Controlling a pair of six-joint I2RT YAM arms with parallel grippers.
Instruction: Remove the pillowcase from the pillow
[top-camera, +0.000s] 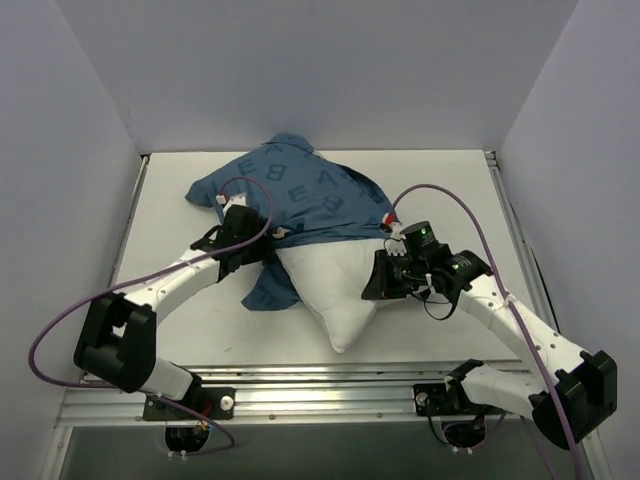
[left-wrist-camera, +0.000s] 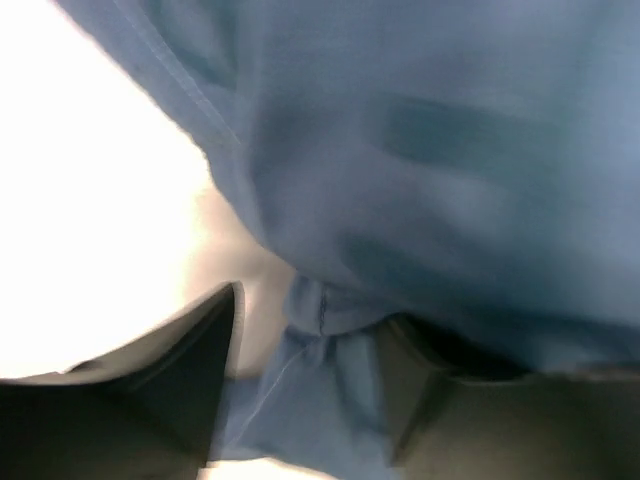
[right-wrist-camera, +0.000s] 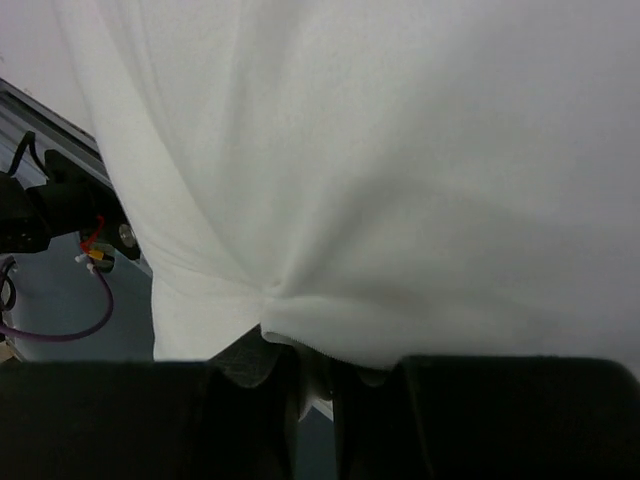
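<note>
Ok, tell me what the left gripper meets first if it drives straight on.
The pillowcase: its blue fabric lies between the parted jaws of the left gripper and fills the view ahead. The pillow may sit behind that fabric, but depth is unclear.

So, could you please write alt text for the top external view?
A white pillow lies half out of a blue lettered pillowcase on a table. The right tool pinches the pillow; the left tool sits at the pillowcase's edge.

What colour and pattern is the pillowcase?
The pillowcase is blue with darker printed letters, best seen in the top external view.
</note>
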